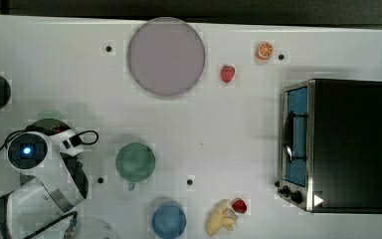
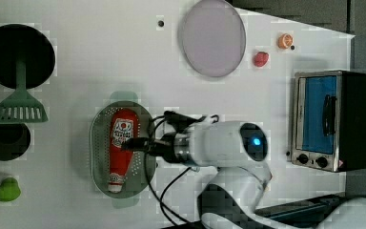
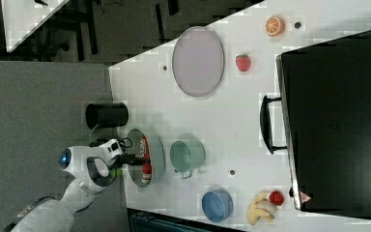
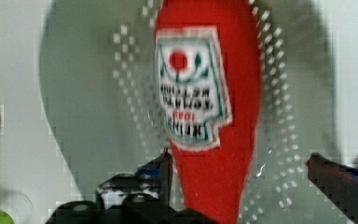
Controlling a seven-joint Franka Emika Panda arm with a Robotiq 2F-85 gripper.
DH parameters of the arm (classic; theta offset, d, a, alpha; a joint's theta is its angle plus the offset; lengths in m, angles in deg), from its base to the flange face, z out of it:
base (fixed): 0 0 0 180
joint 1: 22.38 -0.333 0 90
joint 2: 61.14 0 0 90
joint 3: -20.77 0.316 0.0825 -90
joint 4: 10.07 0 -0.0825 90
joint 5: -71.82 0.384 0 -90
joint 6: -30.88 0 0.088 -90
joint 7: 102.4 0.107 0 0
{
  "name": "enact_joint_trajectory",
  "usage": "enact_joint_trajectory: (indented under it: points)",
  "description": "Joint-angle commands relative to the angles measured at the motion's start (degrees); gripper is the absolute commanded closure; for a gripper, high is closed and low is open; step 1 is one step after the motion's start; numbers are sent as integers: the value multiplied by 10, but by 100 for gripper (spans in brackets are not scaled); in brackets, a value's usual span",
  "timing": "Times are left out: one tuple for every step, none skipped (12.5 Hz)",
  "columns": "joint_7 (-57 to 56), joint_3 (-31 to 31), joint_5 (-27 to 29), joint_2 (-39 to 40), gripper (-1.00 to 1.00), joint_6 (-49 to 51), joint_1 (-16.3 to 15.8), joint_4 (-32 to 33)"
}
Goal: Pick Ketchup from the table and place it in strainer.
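Observation:
The ketchup (image 2: 120, 148), a long red bottle with a white label, lies lengthwise inside the strainer (image 2: 97, 143), a pale green oval basket with a perforated bottom. My gripper (image 2: 134, 142) hovers just over the bottle's middle, reaching in from the left view's right. In the wrist view the ketchup (image 4: 214, 93) rests on the strainer's holed floor (image 4: 88, 93). The gripper (image 4: 240, 161) stands open, with one finger close beside the bottle and the other well clear of it. The right view shows the ketchup (image 3: 145, 155) in the strainer (image 3: 157, 154) beside the arm.
A green cup (image 1: 135, 162), a blue bowl (image 1: 169, 220), a banana (image 1: 221, 218) and a small red fruit (image 1: 239, 205) stand nearby. A toaster oven (image 1: 343, 144), a grey plate (image 1: 165, 56), a strawberry (image 1: 227, 73) and an orange slice (image 1: 264, 50) lie farther off. A green spatula (image 2: 20, 95) rests by the strainer.

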Motion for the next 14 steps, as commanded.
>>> enact_joint_trajectory:
  points:
    - [69, 10, -7, -133, -100, 38, 40, -30]
    - [69, 8, -7, -170, -100, 59, 56, -34]
    - [69, 3, -5, -205, -100, 87, 72, -39]
    - [69, -8, 3, -240, -100, 125, 88, -44]
    - [69, -23, 18, -274, -100, 177, 102, -51]
    - [68, -43, 33, -306, -100, 231, 112, -60]
    - [68, -67, 51, -335, -100, 283, 120, -72]
    - [68, -94, 69, -360, -100, 336, 124, -87]
    - [63, -124, 79, -380, -100, 385, 125, -102]
    - [59, -154, 81, -395, -100, 428, 125, -117]
    - [54, -183, 81, -405, -100, 464, 125, -132]
    - [53, -209, 81, -413, -100, 492, 126, -145]
    - [43, -230, 81, -418, -100, 516, 126, -156]
    - [29, -249, 79, -420, -100, 525, 126, -162]
